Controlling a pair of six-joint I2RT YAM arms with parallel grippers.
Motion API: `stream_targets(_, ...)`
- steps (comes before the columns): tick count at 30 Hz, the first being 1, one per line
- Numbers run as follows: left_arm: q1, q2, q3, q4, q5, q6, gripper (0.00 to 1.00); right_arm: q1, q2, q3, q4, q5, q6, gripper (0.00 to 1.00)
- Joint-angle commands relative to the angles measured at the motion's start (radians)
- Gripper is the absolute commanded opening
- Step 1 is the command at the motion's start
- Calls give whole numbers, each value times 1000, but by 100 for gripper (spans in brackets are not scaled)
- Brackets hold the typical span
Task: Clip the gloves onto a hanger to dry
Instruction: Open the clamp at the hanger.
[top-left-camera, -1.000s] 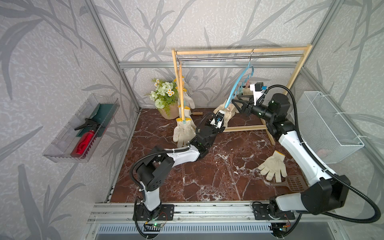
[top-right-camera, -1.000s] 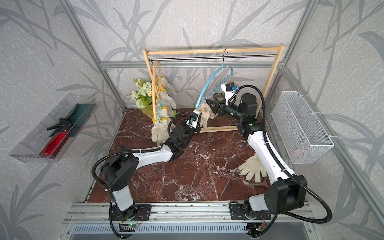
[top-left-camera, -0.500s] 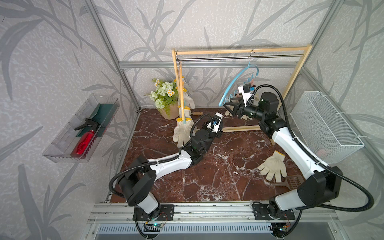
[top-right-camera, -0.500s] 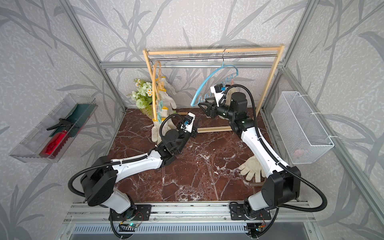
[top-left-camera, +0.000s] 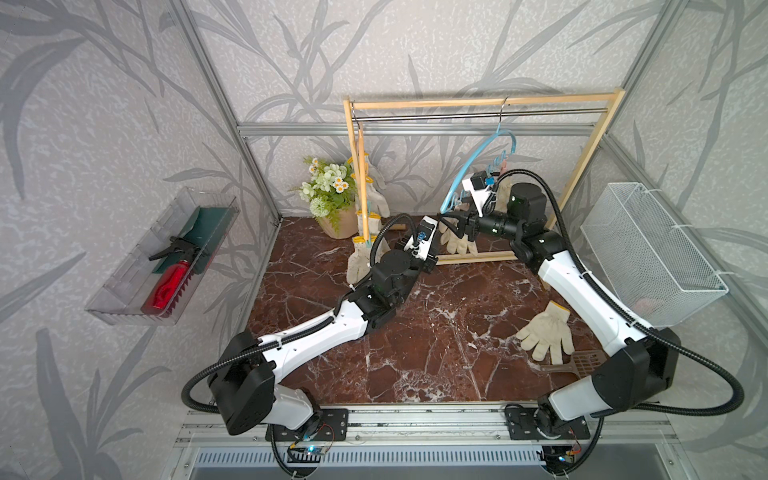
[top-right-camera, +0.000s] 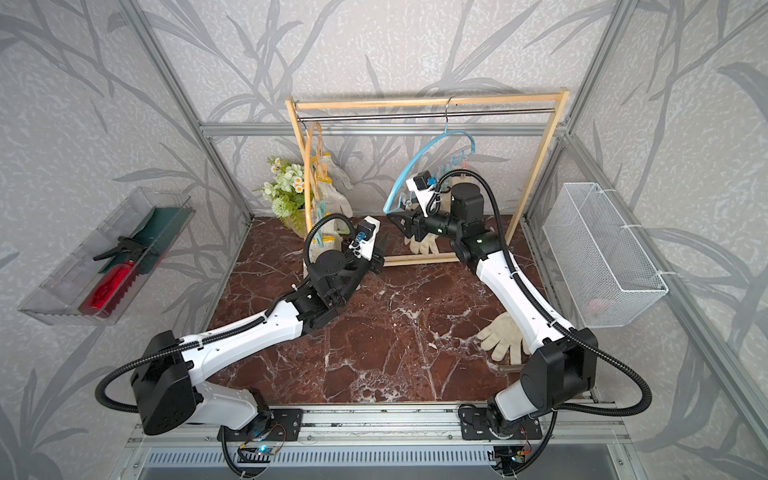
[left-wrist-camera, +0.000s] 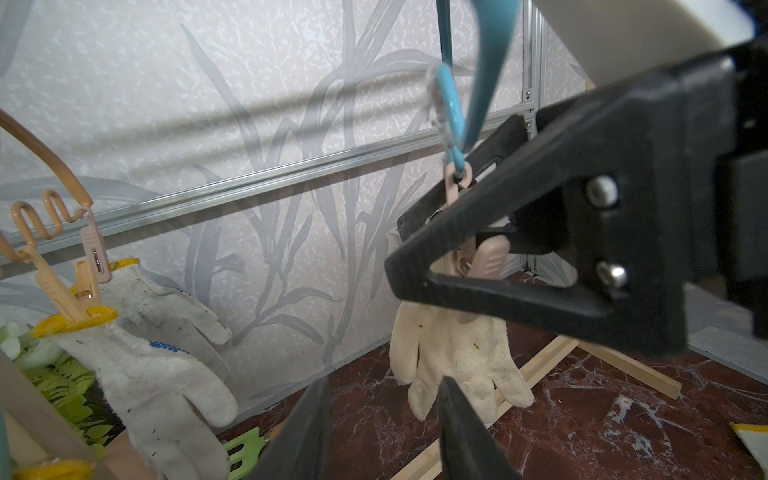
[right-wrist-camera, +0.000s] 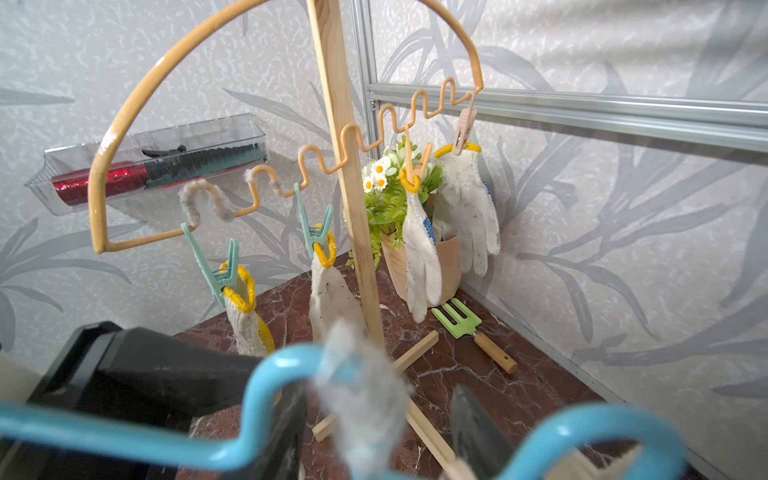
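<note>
Hanging glove (left-wrist-camera: 158, 374), blue print (left-wrist-camera: 168, 346) illegible

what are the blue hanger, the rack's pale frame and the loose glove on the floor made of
Blue wavy-barred hanger: probably plastic or plastic-coated wire; smooth, slightly glossy round bar.
Pale rack frame: bare wood, matte, with faint grain on its square post.
Off-white loose glove: seemingly knitted fabric, likely cotton; matte, soft-looking, yellow-edged cuff.
</note>
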Motion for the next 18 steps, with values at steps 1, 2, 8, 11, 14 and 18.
stream_targets(1,3,-40,45,-55,-19,9,43,9,-7,31,-43,18,-56,57)
stream_targets(2,3,-41,44,-51,-18,12,43,9,-10,33,-49,20,-61,57)
stream_targets(8,3,-39,39,-50,-27,13,43,12,-22,50,-95,43,-101,54)
stream_targets(11,4,-38,35,-46,-30,14,43,12,-34,50,-101,49,-109,54)
stream_targets(14,4,-37,33,-48,-31,18,43,11,-42,49,-103,56,-107,50)
stream_targets(18,6,-33,32,-51,-33,21,43,10,-50,49,-108,59,-105,47)
